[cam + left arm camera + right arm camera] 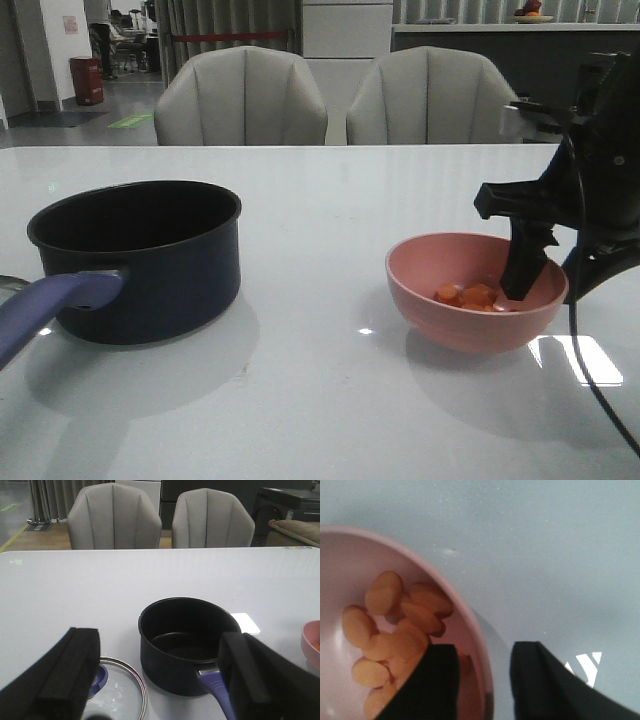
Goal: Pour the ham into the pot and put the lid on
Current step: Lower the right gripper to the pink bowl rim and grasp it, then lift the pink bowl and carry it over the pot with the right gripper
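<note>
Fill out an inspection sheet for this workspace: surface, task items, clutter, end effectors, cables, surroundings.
Surface: pale glossy table, with light reflections.
Ham: orange slices piled in the pink bowl.
Pot: dark pot upright, nothing inside, handle toward the camera in the front view.
Lid: lid flat on the table beside the pot, apart from it.
Clutter: nothing seen.
Left end effector: left end effector open, holding nothing, near the lid and pot.
Right end effector: right end effector open, straddling the bowl's rim, one finger inside and one outside.
Cables: black cable hanging from the right arm.
Surroundings: two grey chairs behind the table.
</note>
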Controlling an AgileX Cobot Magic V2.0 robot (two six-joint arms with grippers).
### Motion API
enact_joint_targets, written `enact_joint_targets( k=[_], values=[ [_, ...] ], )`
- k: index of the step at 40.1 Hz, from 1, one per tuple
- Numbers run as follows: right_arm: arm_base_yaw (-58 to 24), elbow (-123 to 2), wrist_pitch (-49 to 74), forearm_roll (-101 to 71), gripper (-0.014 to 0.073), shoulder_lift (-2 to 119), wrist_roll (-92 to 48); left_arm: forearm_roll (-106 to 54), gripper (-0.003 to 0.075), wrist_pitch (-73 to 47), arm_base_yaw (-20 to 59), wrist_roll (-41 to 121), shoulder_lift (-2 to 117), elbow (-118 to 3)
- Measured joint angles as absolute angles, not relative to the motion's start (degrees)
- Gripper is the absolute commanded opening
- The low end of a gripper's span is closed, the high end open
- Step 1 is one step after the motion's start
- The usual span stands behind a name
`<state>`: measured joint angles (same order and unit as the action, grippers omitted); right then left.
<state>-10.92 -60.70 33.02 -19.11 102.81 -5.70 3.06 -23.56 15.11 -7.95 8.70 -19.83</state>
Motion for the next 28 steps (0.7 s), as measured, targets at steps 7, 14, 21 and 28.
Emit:
enact_joint_targets(
  k=[7,14,21,28],
  values=[
    [-10.9,-61.3,33.0,-19.4,0.0134,103.1,-5.9,3.1,0.0533,-23.6,15.1,-7.9,8.7,-19.8],
    [-10.9,-65.0,32.8,-19.6,0.0136,102.6,-6.1,3.1,0.0533,-23.6,15.1,-7.9,8.7,-19.8],
    [-13.1,-73.3,33.8,-21.7,0.0136,101.3,-8.5,3.1,0.0533,-23.6,15.1,-7.9,8.7,-19.8],
    [-21.9,-83.1,34.4,-22.4,0.0136,101.0,-13.2,3.1,0.0533,-23.6,15.1,-7.9,8.7,-19.8]
  ],
)
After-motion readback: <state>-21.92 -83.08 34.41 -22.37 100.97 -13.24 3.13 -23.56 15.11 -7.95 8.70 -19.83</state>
